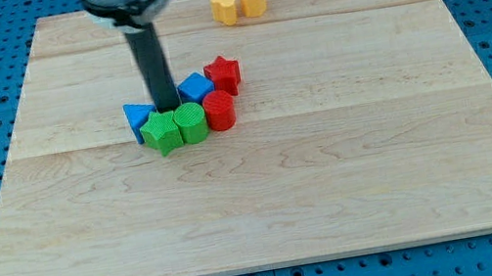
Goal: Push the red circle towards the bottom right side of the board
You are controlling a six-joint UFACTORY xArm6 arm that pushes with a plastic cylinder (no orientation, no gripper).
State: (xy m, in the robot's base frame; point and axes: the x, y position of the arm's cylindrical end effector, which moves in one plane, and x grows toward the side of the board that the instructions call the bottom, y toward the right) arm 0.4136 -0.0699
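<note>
Rod stood upright with no claw to report, my tip sat between blue triangular block and blue ridged block, above green ridged blocks, red ridged cylinder just right, pale wooden board.

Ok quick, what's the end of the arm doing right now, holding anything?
No gripper, nothing held: my tip sits in the cluster, just above the green blocks, left of the red circle.

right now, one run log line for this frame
my tip: in cluster, behind green blocks | red circle: right end of cluster, untouched | bottom right: not reached
</note>
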